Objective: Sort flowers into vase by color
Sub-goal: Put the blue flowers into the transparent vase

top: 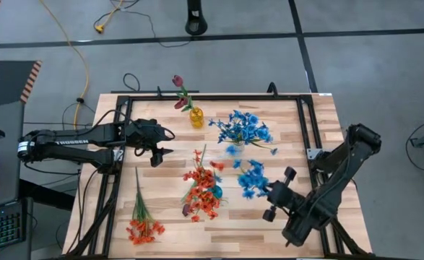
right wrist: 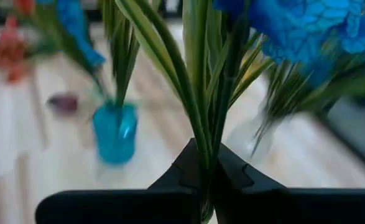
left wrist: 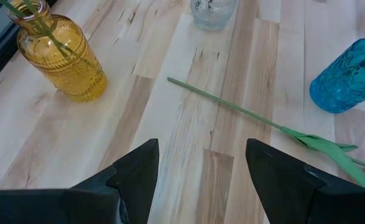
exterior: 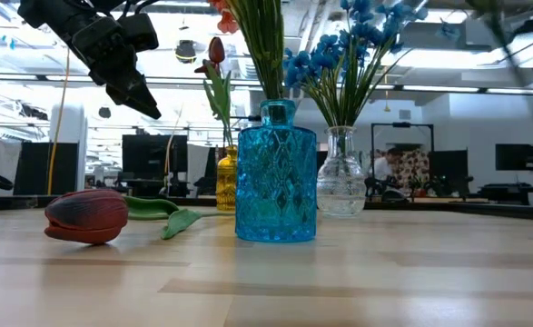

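Note:
My right gripper is shut on a blue flower spray held above the table, between the blue vase with orange-red flowers and the clear vase with blue flowers. A yellow vase at the far side holds a maroon tulip. Another maroon bud lies on its side on the table, its stem flat on the wood. An orange-red spray lies near the left front. My left gripper hangs open above the table's left part, holding nothing. My right gripper pinches the bundle of green stems and leaves of the blue spray between its two fingers, below the blossoms. The fingers come from the table's near right side, slanting a little downward. The spray is lifted clear of the table, its blue blossoms beyond the fingertips.
A black frame runs around the wooden table top. Bare wood lies at the near middle and between the yellow vase and my left gripper. Cables lie on the floor beyond the far edge.

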`<state>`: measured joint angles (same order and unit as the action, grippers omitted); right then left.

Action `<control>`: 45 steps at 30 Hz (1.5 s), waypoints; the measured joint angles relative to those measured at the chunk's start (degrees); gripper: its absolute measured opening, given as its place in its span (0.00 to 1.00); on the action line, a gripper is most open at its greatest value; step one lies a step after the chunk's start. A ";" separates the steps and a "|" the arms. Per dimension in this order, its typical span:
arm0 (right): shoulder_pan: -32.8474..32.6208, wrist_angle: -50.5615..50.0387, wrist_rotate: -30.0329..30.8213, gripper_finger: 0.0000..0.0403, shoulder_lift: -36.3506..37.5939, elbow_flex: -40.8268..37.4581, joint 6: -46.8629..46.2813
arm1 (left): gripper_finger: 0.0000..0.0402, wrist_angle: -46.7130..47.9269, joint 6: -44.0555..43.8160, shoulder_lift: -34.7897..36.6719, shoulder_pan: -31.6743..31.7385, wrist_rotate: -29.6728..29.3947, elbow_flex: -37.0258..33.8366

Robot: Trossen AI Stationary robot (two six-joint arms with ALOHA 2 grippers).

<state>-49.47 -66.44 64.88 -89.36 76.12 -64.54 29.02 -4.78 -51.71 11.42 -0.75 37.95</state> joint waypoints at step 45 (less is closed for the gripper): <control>15.31 36.94 14.52 0.11 0.02 -3.28 41.49 | 0.57 -0.04 0.00 -0.01 0.00 -0.03 0.02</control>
<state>-34.16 -29.50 79.40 -89.34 72.84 -23.06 28.97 -4.78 -51.72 11.42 -0.78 37.98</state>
